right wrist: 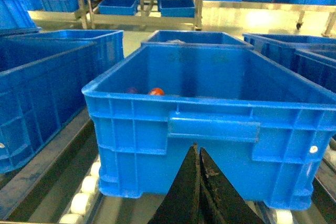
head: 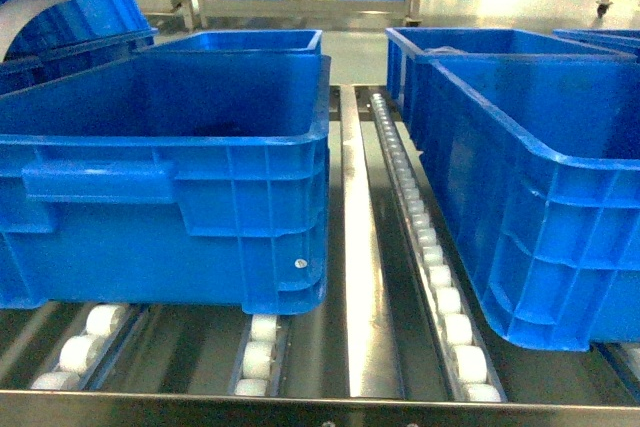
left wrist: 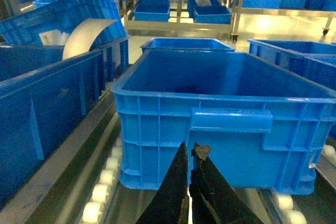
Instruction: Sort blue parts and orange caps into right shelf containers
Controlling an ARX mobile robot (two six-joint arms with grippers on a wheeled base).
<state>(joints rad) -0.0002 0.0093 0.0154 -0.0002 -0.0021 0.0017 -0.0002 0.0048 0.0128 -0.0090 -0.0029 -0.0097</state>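
we hold both arms low and back from the racks, each one facing the end wall of a crate. our left gripper has its dark tapered fingers pressed together with nothing between them, and our right gripper is likewise clenched on nothing. the relation that matters is simple: each crate lies straight ahead of and above its gripper, long axis running away from us, so any reach has to rise over the thick rim before it drops in. the right crate is nearest the right arm, and inside it, near the front left corner, we see an orange cap with a darker round thing beside it that we cannot identify. the left crate shows something dark low inside, just over its front rim. both are bright blue moulded plastic, ribbed walls, a bar handle on the end. they sit on a steel flow rack with white plastic rollers. no blue parts are visible to us.
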